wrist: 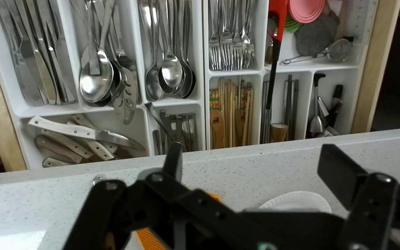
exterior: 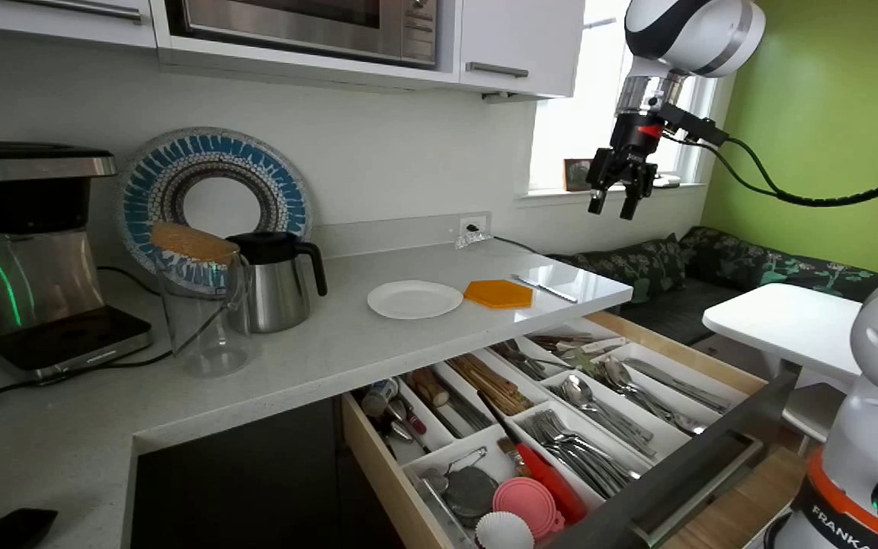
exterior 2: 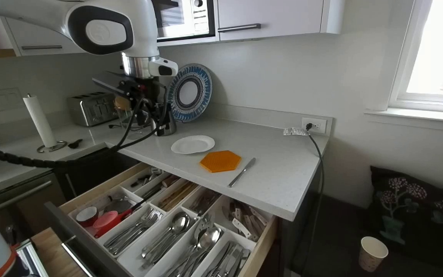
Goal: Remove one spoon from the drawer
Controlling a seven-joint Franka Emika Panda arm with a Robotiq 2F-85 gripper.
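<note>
And there's the claw, spread wide, gripping nothing, high over the counter. Below it and out ahead sits the drawer, its spoons bunched in a long compartment, bowls nearer the claw, handles running away from it. Shiny metal, so I'd expect light, stiff, tough, but slippery! Best pinch the topmost across its neck, leaving those nested neighbours behind.

Metal spoons; plate perhaps paper
</note>
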